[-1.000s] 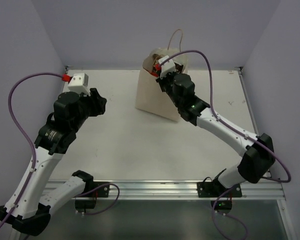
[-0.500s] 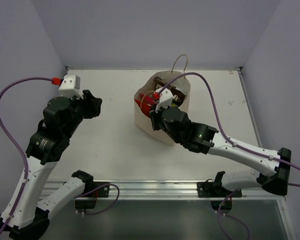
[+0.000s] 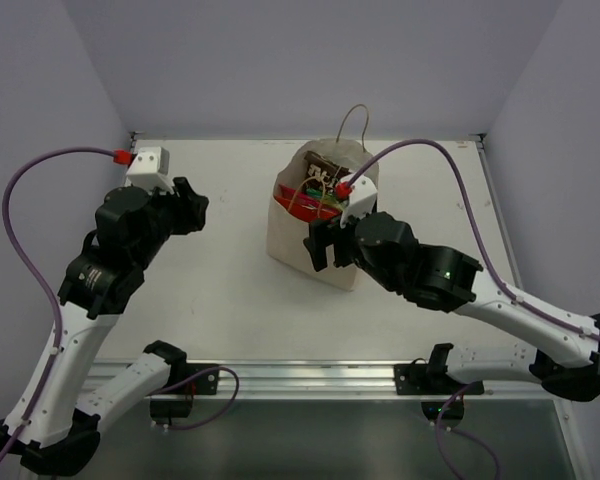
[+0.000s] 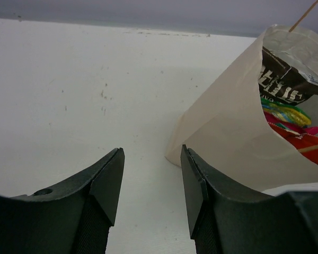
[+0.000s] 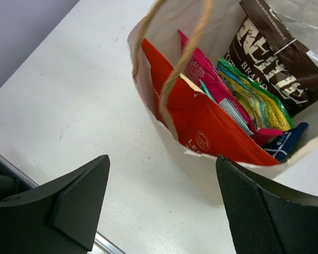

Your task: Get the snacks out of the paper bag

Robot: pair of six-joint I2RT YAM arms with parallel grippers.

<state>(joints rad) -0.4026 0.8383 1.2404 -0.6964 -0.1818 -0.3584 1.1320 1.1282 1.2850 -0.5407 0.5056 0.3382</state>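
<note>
The paper bag (image 3: 292,232) stands on the table's far middle, leaning, its mouth open upward. Inside stand the snacks: a dark brown packet (image 5: 278,61), a green one (image 5: 254,98), a magenta one (image 5: 199,66), an orange-red one (image 5: 206,127) and a blue corner (image 5: 286,142). My right gripper (image 5: 162,164) hangs open just over the bag's near rim, gripping nothing. A cord handle (image 5: 183,58) loops up in front of it. My left gripper (image 4: 151,182) is open over bare table left of the bag (image 4: 228,132), holding nothing.
The white table (image 3: 210,300) runs left and forward of the bag. A metal rail (image 3: 310,375) lines the near edge, and grey walls close in the back and both sides. The second cord handle (image 3: 356,118) sticks up behind the bag.
My right gripper was shut at the bag's top. It has drawn back toward the near side and opened. The bag now leans with its mouth showing. The left arm barely shifted.
</note>
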